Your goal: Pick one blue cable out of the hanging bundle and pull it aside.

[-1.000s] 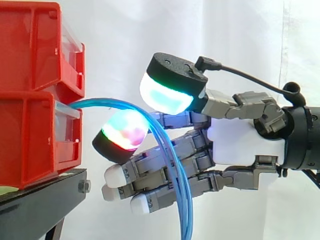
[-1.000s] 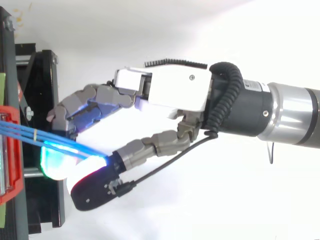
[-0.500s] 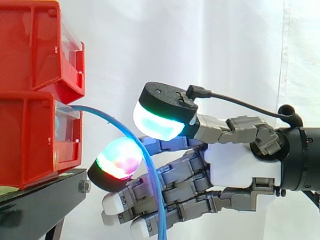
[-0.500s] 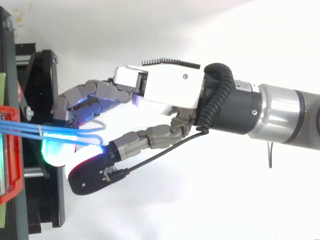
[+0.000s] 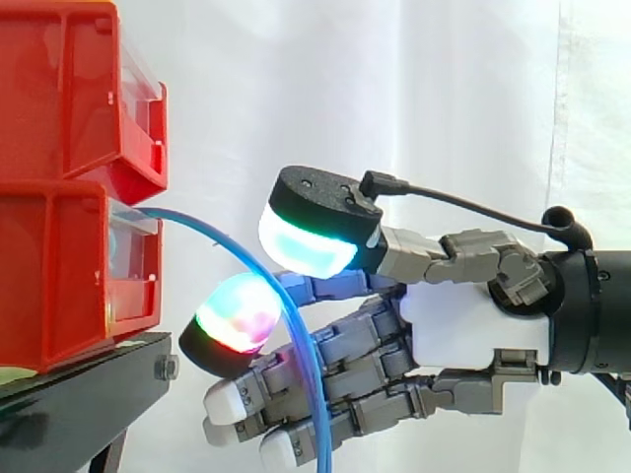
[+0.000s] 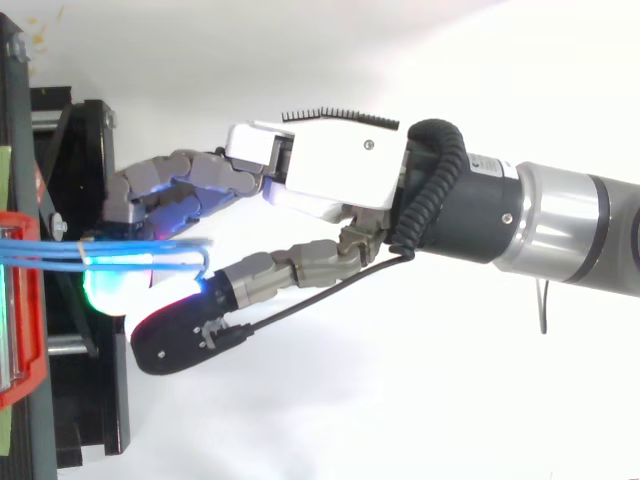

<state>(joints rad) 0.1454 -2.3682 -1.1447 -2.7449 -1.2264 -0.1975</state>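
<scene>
Red bins (image 5: 69, 246) at 9 o'clock, stacked on black stand (image 5: 89, 394). Blue cable bundle (image 5: 314, 404) leaves lower bin, arcs toward 3 o'clock, then drops toward 6 o'clock across hand (image 5: 473, 330). Long axis near vertical there. Top view: bundle runs flat, pointing to 3 o'clock; half second ago its far end slanted toward 4 o'clock. Hand now slightly closer to bins. Whether hand grips bundle: cannot tell. White curtain (image 5: 444, 99) behind.

Level side, overhead; both near hand (image 5: 473, 330)
</scene>
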